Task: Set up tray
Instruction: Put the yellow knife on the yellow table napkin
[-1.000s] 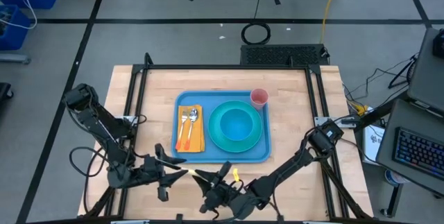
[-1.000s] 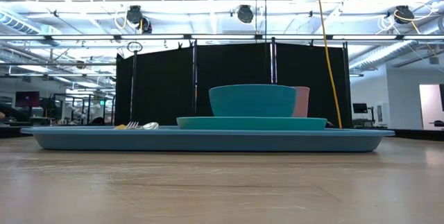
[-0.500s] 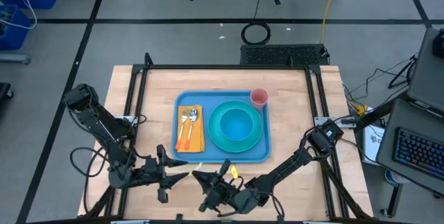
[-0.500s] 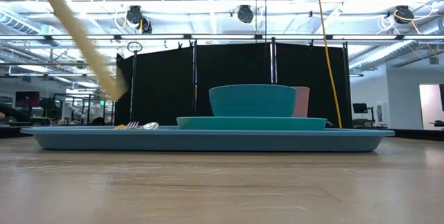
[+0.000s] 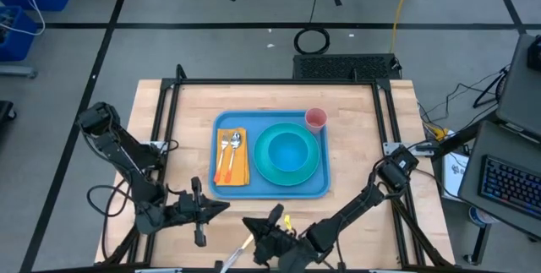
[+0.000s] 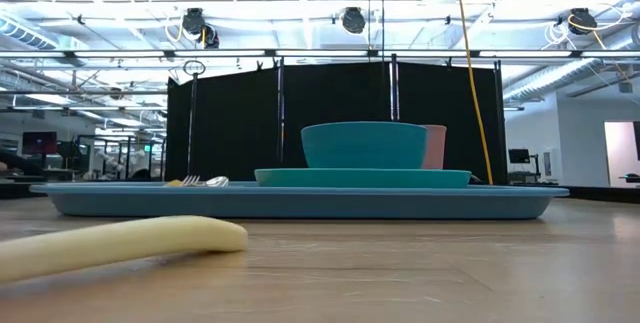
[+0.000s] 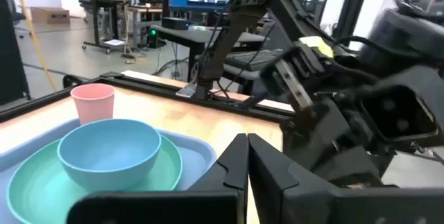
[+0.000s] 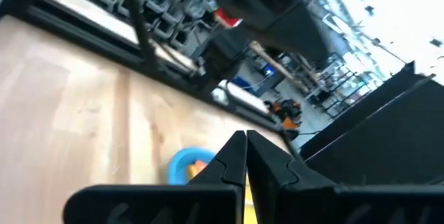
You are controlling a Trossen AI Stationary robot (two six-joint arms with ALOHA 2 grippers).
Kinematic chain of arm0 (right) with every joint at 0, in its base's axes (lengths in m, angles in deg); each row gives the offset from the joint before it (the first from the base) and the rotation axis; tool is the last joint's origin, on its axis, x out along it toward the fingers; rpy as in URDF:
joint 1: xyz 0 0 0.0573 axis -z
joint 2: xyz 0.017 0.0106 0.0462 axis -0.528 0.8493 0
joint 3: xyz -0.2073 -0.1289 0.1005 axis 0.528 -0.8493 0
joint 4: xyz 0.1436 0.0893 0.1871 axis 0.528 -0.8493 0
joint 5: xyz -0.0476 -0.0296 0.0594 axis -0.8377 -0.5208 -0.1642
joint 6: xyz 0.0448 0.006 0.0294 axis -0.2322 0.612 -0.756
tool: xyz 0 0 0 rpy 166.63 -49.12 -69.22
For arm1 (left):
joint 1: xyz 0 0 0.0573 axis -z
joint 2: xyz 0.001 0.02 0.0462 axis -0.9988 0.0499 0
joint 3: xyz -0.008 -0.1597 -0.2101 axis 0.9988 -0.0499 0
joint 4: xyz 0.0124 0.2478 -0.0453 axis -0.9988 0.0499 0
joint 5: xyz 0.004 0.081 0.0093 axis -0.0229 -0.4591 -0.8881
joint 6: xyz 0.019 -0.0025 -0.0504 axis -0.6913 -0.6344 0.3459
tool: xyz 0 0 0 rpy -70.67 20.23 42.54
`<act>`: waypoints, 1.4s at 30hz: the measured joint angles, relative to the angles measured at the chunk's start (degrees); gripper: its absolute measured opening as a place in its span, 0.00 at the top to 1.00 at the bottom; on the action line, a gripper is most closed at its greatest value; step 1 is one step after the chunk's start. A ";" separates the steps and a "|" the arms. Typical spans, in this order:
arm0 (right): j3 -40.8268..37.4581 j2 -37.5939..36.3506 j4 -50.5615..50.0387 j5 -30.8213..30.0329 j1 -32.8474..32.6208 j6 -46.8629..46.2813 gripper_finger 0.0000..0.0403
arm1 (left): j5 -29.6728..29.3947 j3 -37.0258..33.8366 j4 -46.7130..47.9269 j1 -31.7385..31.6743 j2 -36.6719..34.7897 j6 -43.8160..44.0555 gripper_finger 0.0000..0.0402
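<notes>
The blue tray [image 5: 270, 190] lies mid-table. On it are an orange napkin [image 5: 239, 168] with a fork and spoon, a turquoise plate [image 5: 264, 168] with a bowl [image 5: 289, 150] on it, and a pink cup [image 5: 315, 119]. A pale yellow rod [image 5: 236, 254] lies flat on the wood by the table's near edge, and fills the low view's left side [image 6: 120, 245]. My left gripper [image 5: 225, 207] is shut and bare, near the tray's near left corner. My right gripper [image 5: 248, 221] is shut, just beyond the rod's far end.
Black frame rails [image 5: 270, 82] run round the tabletop. Bare wood lies to the left and right of the tray. My right arm [image 7: 326, 113] stands close in front of my left gripper. Desks and a keyboard [image 5: 511, 184] stand off the table's right side.
The pale yellow rod, up between my two grippers a second ago, has swung through the air and fallen; it now lies flat by the near edge. My left gripper has shut. My right gripper has drawn back a little toward the near edge.
</notes>
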 joint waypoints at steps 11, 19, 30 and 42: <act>-0.02 -3.13 -17.69 22.90 0.43 -14.77 0.99 | 0.18 0.00 -0.08 0.15 0.00 1.82 0.93; -0.05 -7.23 -39.88 59.89 6.94 -25.03 1.00 | 3.13 0.02 0.25 0.18 0.00 0.34 0.98; -3.49 -7.30 -44.20 65.82 10.50 -28.28 0.81 | 4.88 0.02 1.22 0.94 0.00 1.51 0.90; -11.19 -7.44 -31.20 67.34 12.77 -24.10 0.42 | 4.28 0.02 1.27 0.81 0.01 -1.67 0.88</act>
